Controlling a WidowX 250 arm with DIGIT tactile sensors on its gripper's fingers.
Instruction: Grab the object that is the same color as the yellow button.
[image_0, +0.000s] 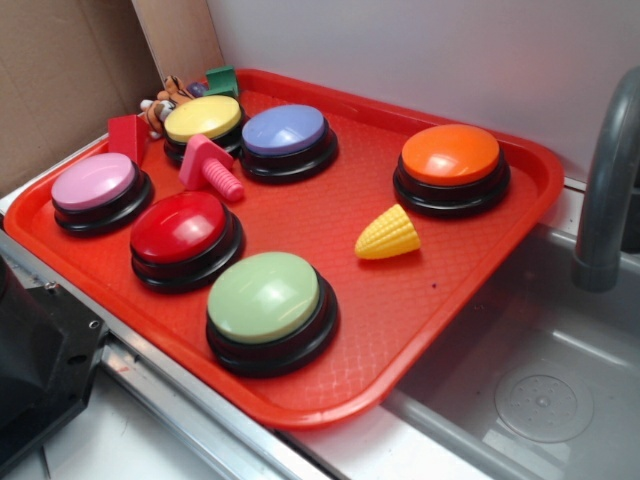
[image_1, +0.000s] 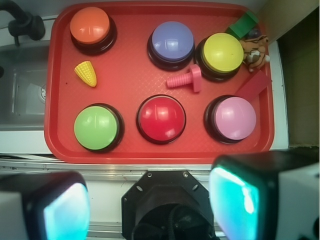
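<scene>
1. The red tray (image_0: 520, 190) sits beside a sink (image_0: 540, 400) and holds six buttons.
2. The yellow button (image_0: 203, 119) stands at the tray's far corner, beside the pink bolt (image_0: 212, 168).
3. The gripper (image_1: 150, 200) hovers well above the tray, jaws spread wide and empty.
4. The yellow corn (image_0: 388, 235) lies on bare tray between the orange button (image_0: 450, 155) and the green button (image_0: 264, 297).

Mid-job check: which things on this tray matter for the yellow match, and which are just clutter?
Job:
- yellow button
- toy corn, same yellow, lying apart near the orange button
- gripper, jaws open, off the tray

Clutter:
- green button
- red button
- pink button
- purple button
- pink bolt
</scene>
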